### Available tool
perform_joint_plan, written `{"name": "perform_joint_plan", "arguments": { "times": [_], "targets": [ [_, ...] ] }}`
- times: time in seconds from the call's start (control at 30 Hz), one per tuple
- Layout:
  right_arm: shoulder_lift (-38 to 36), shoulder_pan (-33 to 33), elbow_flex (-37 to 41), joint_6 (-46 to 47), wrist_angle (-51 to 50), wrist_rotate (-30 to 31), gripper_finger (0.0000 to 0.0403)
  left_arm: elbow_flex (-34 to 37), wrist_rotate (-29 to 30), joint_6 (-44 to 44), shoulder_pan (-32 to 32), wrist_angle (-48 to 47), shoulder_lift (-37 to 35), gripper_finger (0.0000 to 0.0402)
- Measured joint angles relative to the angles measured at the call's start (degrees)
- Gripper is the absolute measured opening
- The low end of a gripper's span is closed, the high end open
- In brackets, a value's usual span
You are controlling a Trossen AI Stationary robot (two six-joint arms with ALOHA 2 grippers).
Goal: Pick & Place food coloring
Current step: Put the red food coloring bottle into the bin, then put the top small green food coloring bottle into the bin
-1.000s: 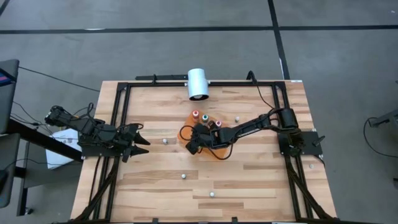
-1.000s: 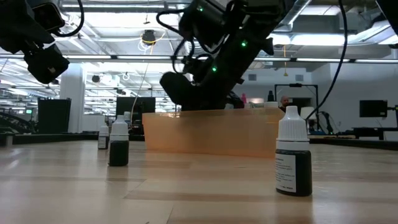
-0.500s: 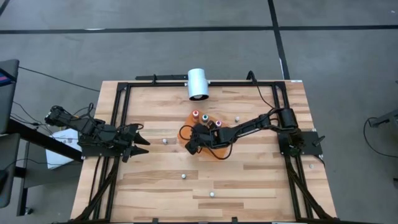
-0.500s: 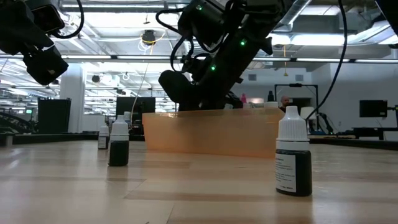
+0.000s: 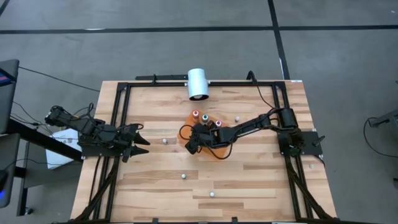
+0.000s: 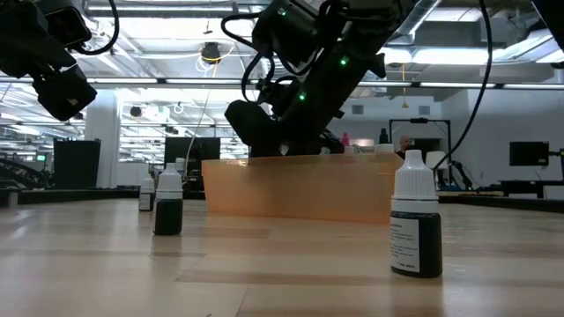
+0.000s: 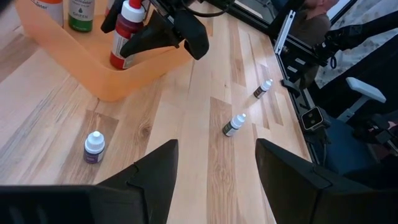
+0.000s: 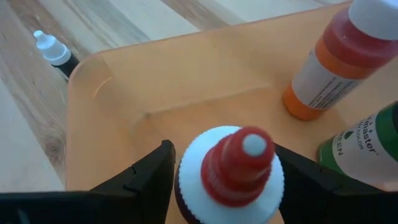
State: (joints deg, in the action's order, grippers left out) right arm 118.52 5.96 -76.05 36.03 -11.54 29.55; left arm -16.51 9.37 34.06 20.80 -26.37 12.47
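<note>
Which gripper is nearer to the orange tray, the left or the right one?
The right. The right gripper is over the orange tray, part open around a red bottle. The left gripper waits at the table's left edge.

Wooden table (image 5: 249, 180), orange tray (image 5: 214, 151), scattered small bottles (image 5: 184, 176), white cylinder (image 5: 198, 83)

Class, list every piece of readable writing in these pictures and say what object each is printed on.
"EEN", the end of a cut-off word, on the green bottle in the orange tray.
The line above it is too blurred to read.
Label on the orange bottle: too blurred.
Label on the dark bottle: too small.
</note>
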Motion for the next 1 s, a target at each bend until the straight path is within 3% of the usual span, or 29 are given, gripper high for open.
{"name": "perform_joint_plan", "arguments": {
  "times": [0.33,0.63,1.0],
  "targets": [
    [-0.39,-0.48,0.02,0.0,-0.67,-4.5,0.0218,0.0,0.0,0.0,0.01,0.05,0.0,0.0206],
    [-4.14,-0.48,-0.6,-0.9,-4.28,-2.49,0.0203,0.0,0.0,-0.02,0.0,0.11,0.0,0.0206],
    [-12.4,1.67,-4.9,-12.15,-8.58,2.36,0.0202,0.0,0.0,0.01,0.01,0.29,0.02,0.0206]
  ]
}}
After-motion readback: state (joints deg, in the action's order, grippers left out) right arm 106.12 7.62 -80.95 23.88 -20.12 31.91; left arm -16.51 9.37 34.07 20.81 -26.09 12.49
